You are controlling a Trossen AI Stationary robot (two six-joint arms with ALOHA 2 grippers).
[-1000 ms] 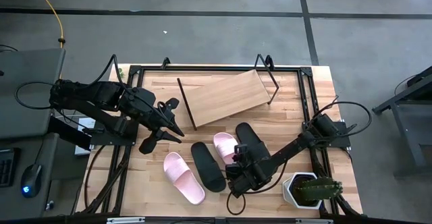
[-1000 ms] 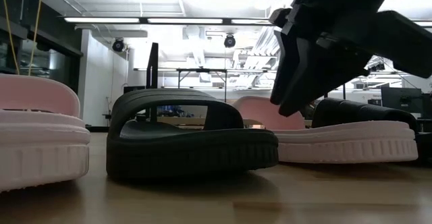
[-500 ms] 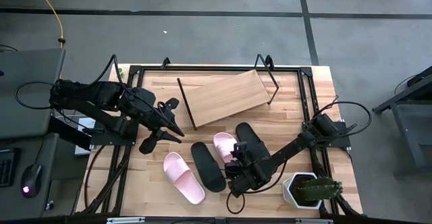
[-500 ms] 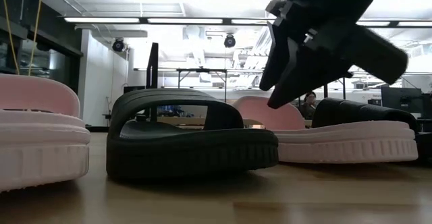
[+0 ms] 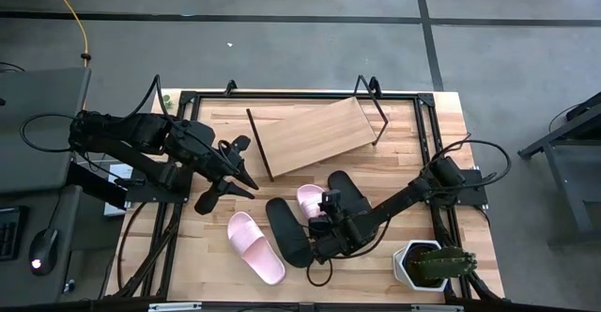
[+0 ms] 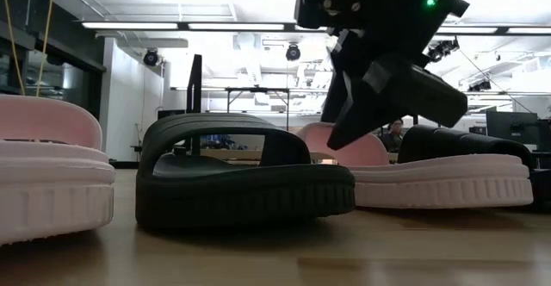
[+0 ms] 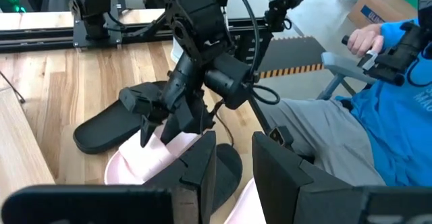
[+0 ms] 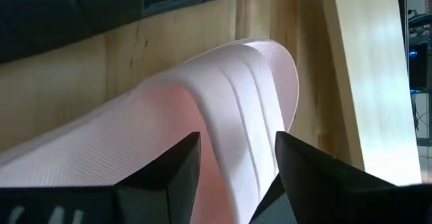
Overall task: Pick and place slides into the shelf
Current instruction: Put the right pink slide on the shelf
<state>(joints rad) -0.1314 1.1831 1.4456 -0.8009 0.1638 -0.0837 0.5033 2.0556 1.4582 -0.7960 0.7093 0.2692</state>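
The right gripper (image 5: pixel 324 220), fingers spread and empty, hangs over the strap of the pink slide (image 5: pixel 309 199) lying between two black slides (image 5: pixel 287 231) near the table's front; the shelf (image 5: pixel 315 135) stands bare farther back. To grip well, I'd straddle the strap squarely, then close. The left gripper (image 5: pixel 228 168) waits open at left
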